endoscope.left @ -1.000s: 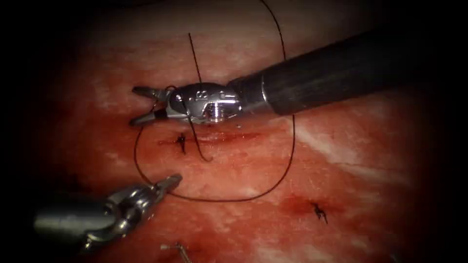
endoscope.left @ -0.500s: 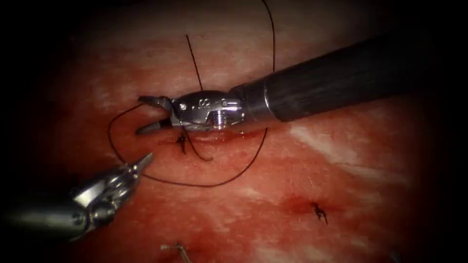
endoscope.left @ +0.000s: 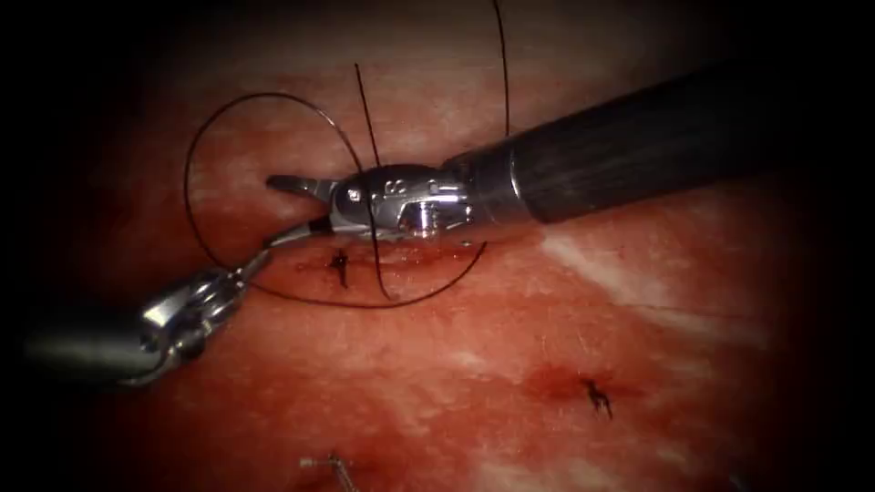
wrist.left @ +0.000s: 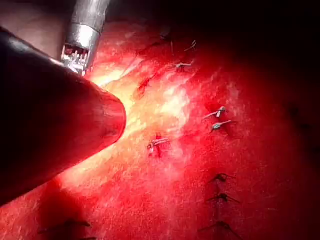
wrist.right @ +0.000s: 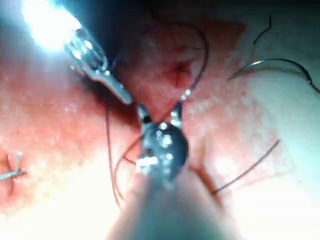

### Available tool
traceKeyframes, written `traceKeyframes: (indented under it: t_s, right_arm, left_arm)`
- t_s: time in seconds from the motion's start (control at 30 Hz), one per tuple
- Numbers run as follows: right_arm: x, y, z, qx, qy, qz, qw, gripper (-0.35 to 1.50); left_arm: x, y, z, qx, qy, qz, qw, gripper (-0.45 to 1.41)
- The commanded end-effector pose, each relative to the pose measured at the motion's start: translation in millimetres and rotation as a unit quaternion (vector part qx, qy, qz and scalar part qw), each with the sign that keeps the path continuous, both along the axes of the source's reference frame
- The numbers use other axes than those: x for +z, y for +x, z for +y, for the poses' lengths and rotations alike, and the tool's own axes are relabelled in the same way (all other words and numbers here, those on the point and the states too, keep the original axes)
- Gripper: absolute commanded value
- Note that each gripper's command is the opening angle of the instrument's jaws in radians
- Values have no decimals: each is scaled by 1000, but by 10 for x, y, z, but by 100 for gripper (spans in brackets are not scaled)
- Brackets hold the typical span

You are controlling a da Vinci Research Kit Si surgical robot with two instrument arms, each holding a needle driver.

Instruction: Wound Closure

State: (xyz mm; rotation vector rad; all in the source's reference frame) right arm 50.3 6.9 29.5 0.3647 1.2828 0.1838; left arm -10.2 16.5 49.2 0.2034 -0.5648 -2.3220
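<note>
Right tool [endoscope.left: 290,208] over the cut [endoscope.left: 410,260], jaws spread, grasping nothing. Left tool [endoscope.left: 251,266] clenched on the thread [endoscope.left: 196,150], looped round the right tool. Needle [wrist.right: 272,64] lies loose on the tissue [endoscope.left: 437,364]. Judgement: keep the loop slack. Since earlier: left tool moved up-left, loop lifted far.

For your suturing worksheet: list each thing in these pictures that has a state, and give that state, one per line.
Left tool: jaws shut on the thread.
Right tool: jaws open, holding nothing.
Thread: looped around the right tool.
Needle: lying free, held by neither tool.
Cut: partly closed, one knot on it.
</note>
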Motion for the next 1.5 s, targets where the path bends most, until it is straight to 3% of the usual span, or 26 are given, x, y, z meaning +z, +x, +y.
traceKeyframes:
  t_s: [0.03,0.27,0.4,0.43,0.57,0.63,0.67,0.73,0.77,0.8,0.83,0.9,1.0,1.03,1.17,1.2,1.23,1.5]
  right_arm:
    - [1,4,-4,-1,2,4,1000,109]
    - [-2,-14,11,26,6,16,1000,113]
    - [-5,-37,18,37,1,7,999,120]
    - [-7,-52,22,42,-1,2,999,121]
    - [-18,-89,30,62,-4,3,998,123]
    - [-23,-105,32,75,-4,6,997,123]
    - [-26,-115,32,82,-4,7,997,123]
    - [-30,-129,33,91,-8,6,996,121]
    - [-36,-143,36,101,-10,4,995,121]
    - [-42,-156,40,110,-12,3,994,121]
    - [-42,-156,40,110,-12,3,994,121]
    - [-53,-172,48,120,-20,5,993,118]
    - [-73,-194,66,146,-28,15,989,118]
    - [-87,-210,80,169,-35,27,985,118]
    - [-109,-237,101,214,-42,54,974,118]
    - [-115,-251,108,230,-38,66,970,116]
    - [-115,-251,108,230,-38,66,970,116]
    - [-114,-276,116,259,-47,52,963,116]
  left_arm:
    - [18,-4,-10,-5,10,-2,1000,-45]
    - [20,-4,-31,-30,40,-22,999,-45]
    - [-9,-9,-48,-88,75,-48,992,-45]
    - [-25,-13,-57,-115,110,-59,985,-45]
    - [-68,-32,-75,-124,203,-95,967,-45]
    - [-87,-41,-79,-125,261,-140,947,-45]
    - [-103,-49,-79,-121,323,-184,921,-45]
    - [-123,-57,-75,-119,388,-229,885,-45]
    - [-143,-61,-64,-129,447,-257,847,-45]
    - [-156,-59,-45,-154,504,-289,799,-45]
    - [-156,-59,-45,-154,504,-289,799,-45]
    - [-159,-51,-23,-185,540,-315,758,-45]
    - [-151,-30,10,-235,533,-350,734,-45]
    - [-141,-15,29,-260,536,-367,715,-45]
    - [-123,16,49,-280,552,-401,675,-45]
    - [-117,32,58,-294,560,-426,647,-45]
    - [-117,32,58,-294,560,-426,647,-45]
    - [-86,102,115,-354,570,-526,523,-45]
